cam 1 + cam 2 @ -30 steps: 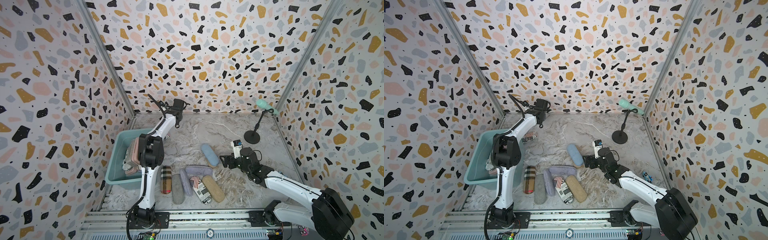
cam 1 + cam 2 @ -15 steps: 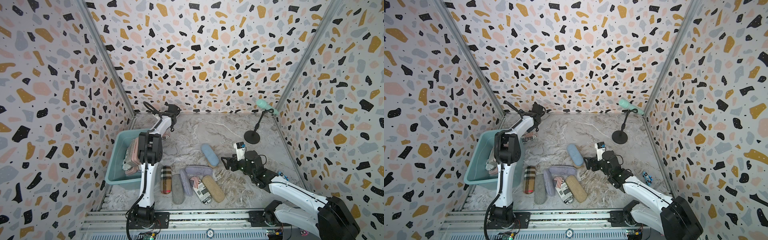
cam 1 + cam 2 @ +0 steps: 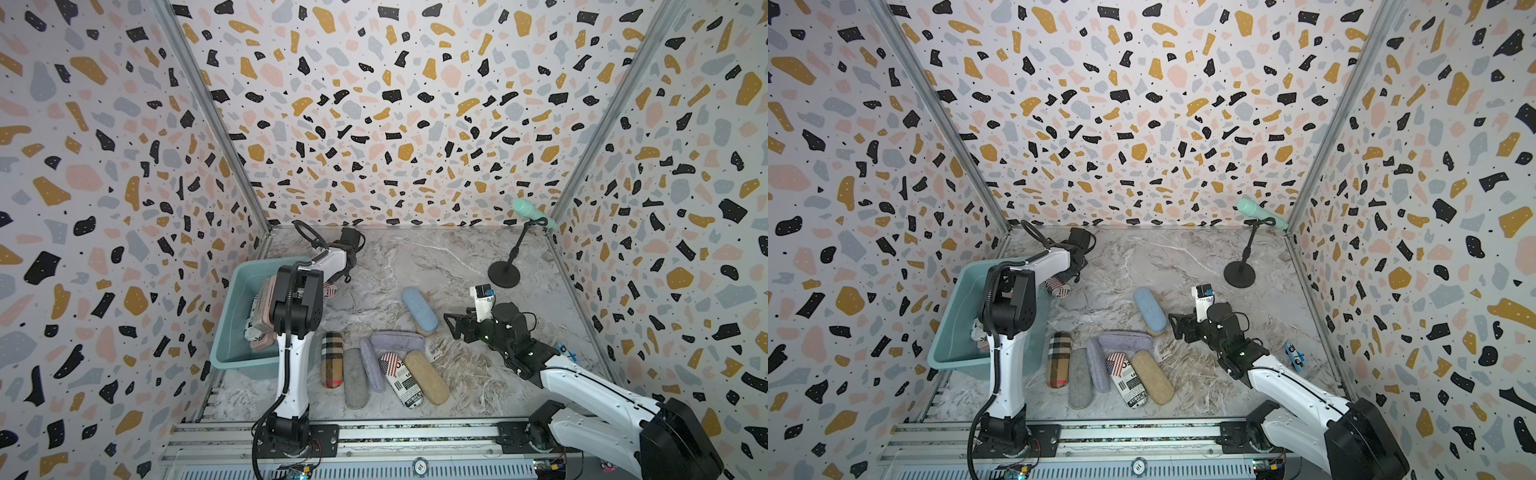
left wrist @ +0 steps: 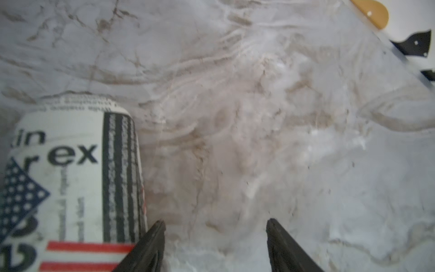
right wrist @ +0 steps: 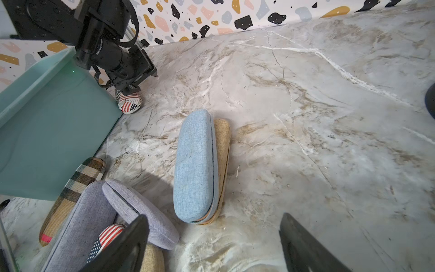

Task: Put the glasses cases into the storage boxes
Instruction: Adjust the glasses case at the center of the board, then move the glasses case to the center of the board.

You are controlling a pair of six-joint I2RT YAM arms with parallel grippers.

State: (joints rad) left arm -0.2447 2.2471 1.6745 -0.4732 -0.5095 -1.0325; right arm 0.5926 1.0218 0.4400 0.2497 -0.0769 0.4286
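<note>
Teal tub holds stacked cases. Light blue case lies near R gripper – jaws spread, empty. L gripper – jaws apart, empty, newsprint case just beside one finger

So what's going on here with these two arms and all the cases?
Two arms are clearing glasses cases into the teal tub, which already holds a few. The left gripper, open and empty, is beside a newsprint flag case by the tub. The right gripper, also open, faces the light blue case. The rest lie on the table.
</note>
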